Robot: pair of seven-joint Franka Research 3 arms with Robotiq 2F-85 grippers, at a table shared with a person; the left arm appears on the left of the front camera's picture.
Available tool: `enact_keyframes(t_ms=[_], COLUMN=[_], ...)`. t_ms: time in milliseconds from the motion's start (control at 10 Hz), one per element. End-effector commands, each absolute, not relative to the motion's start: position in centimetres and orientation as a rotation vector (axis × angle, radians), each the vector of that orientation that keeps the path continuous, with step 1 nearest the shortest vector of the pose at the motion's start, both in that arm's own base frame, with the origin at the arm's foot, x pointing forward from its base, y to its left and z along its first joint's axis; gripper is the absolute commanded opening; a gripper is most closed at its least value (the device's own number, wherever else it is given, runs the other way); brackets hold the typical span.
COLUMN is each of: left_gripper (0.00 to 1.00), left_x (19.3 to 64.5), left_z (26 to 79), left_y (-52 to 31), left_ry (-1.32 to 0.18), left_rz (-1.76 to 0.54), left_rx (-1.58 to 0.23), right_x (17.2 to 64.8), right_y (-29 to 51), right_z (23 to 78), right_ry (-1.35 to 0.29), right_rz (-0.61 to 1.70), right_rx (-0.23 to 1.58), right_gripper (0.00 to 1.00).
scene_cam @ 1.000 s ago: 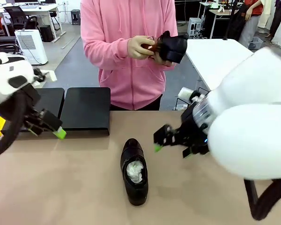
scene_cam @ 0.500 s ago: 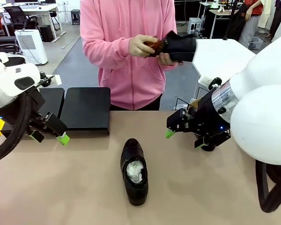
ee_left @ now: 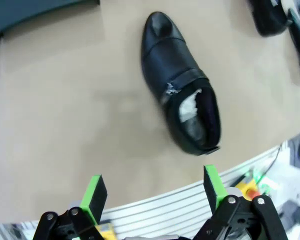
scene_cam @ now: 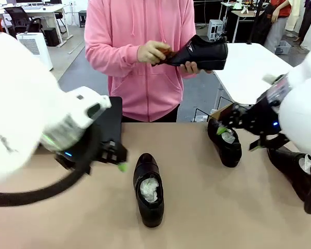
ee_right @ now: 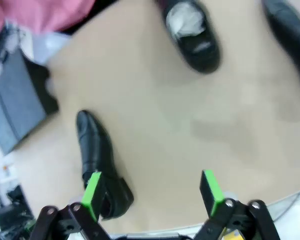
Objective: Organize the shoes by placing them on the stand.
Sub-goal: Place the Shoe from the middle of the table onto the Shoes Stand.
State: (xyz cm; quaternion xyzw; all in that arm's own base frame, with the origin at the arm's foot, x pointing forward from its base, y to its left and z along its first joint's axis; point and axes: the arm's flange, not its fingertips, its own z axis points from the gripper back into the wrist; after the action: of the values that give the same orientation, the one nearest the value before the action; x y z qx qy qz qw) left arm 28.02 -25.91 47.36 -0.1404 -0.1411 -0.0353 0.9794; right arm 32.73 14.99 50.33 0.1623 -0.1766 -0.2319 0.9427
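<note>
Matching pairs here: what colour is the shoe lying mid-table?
The shoe is glossy black; the left wrist view shows it best.

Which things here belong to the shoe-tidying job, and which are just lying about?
Job: centre shoe, right shoe, far-right shoe, shoe in the person's hands, stand.
Lying about: white side table, white floor appliance, office chair.

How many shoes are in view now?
4: held shoe in the person's hand, middle shoe on the table, right shoe beside it, far-right shoe at the picture's edge, partly covered. Others may be hidden.
</note>
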Motion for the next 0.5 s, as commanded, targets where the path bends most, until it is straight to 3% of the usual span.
enact_keyframes(t_ms=[0,200,400], left_gripper=[1.00,1.00,1.00], left_x=[26.4,27.3,26.2], left_z=[44.3,44.5,44.8], left_y=[-28.4,-28.2,-29.9], left_ry=[-0.284,-0.314,-0.266], left_rz=[0.015,-0.025,0.008], left_rx=[-0.277,-0.335,-0.274], right_x=[31.3,31.1,30.7], right_y=[14.4,13.3,12.5], right_z=[51.2,50.4,49.2], right_ry=[-0.377,-0.365,-0.333], right_rz=[-0.574,-0.626,-0.660], right_rx=[0.312,0.315,0.326], right_gripper=[1.00,1.00,1.00])
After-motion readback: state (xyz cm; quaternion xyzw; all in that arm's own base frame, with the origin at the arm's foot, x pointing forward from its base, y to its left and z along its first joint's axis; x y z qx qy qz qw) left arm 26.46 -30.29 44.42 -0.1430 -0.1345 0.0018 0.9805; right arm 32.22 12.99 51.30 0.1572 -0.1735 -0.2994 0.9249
